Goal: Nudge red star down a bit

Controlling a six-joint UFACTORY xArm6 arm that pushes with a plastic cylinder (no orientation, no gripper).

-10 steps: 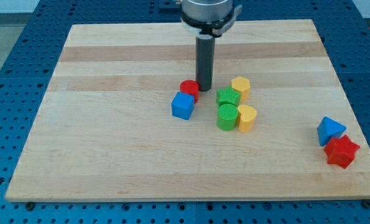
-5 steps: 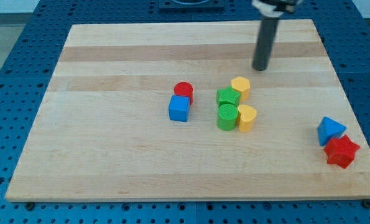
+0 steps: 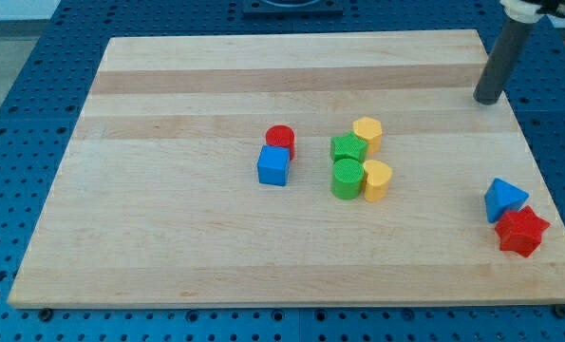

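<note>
The red star (image 3: 521, 231) lies near the board's right edge, low in the view, touching a blue triangle (image 3: 503, 199) just above it. My tip (image 3: 487, 100) is near the board's upper right edge, well above the blue triangle and the red star, touching no block.
In the middle stand a red cylinder (image 3: 280, 140) above a blue cube (image 3: 273, 166), and to their right a cluster: green block (image 3: 348, 148), green cylinder (image 3: 347, 178), yellow hexagon (image 3: 367, 132), yellow block (image 3: 376, 180). The wooden board (image 3: 168, 228) lies on a blue pegboard.
My tip has moved from beside the red cylinder to the right and up, to the board's upper right edge. The blue cube and red cylinder shifted slightly left early on.
</note>
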